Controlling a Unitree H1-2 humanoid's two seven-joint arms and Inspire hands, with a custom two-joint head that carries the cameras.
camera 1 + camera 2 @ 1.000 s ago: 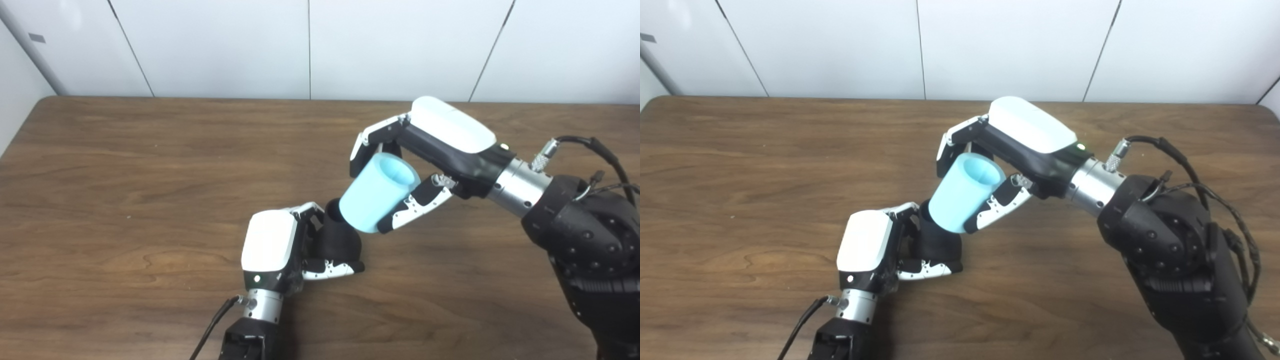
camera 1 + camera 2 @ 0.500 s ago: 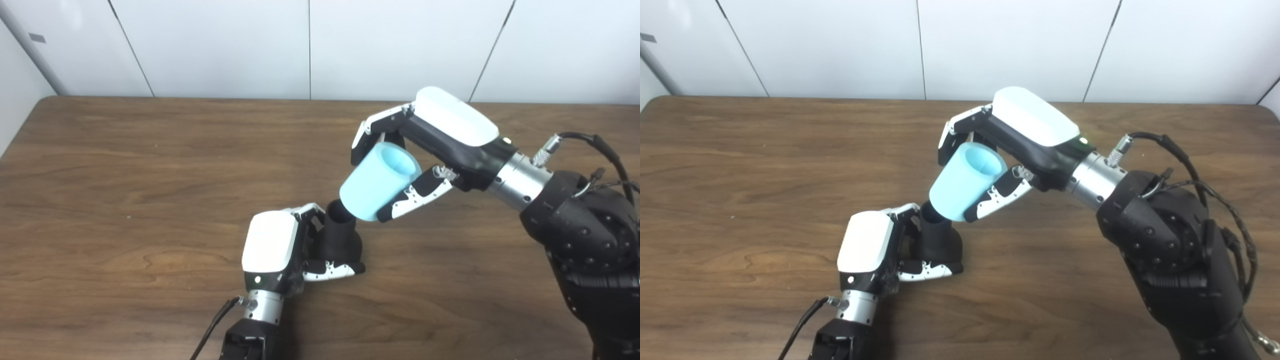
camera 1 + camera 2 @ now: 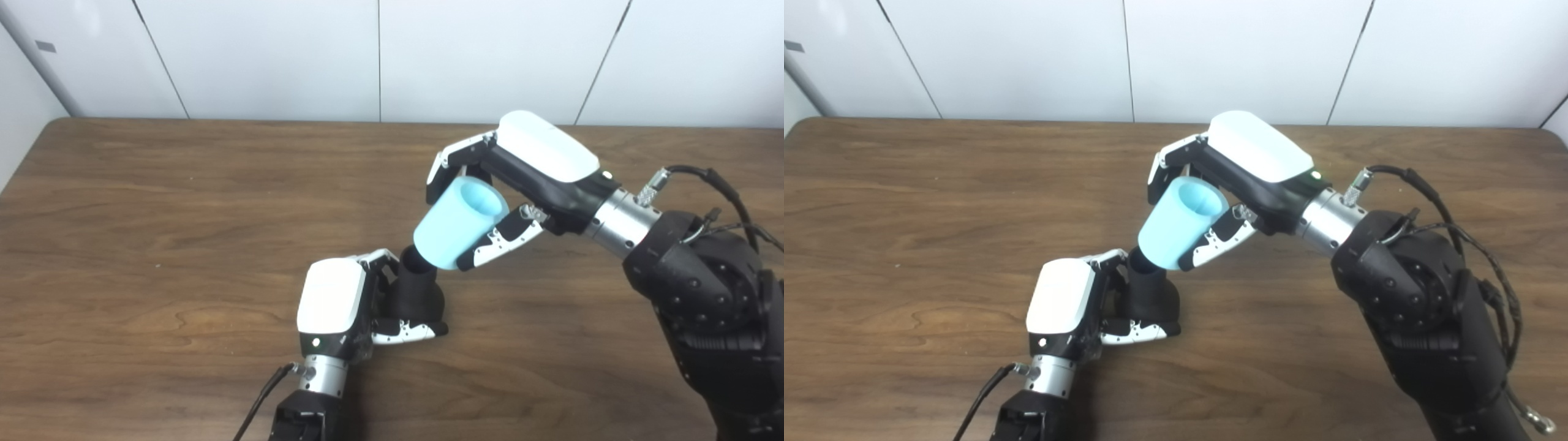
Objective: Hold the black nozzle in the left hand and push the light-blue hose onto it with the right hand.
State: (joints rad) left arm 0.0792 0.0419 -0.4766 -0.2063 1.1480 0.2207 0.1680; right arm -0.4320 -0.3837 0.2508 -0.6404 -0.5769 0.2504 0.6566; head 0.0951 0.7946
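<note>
Left eye view: the left hand (image 3: 343,303) sits low in the centre of the frame, resting on the brown bench (image 3: 153,214), its fingers wrapped around the black nozzle (image 3: 416,294). The nozzle stands upright with its open neck pointing up. Above it, right of centre, the right hand (image 3: 520,177) grips the light-blue hose (image 3: 456,223), fingers over the top and thumb underneath. The hose is tilted, its lower end at the nozzle's neck; whether it is touching or partly over the neck cannot be told.

Right eye view: the same scene sits further left. The left hand (image 3: 1062,306) is closed on the nozzle (image 3: 1150,297) at lower centre. The right hand (image 3: 1240,171) clasps the hose (image 3: 1179,223) near the middle, with the open upper mouth of the hose facing the palm.
</note>
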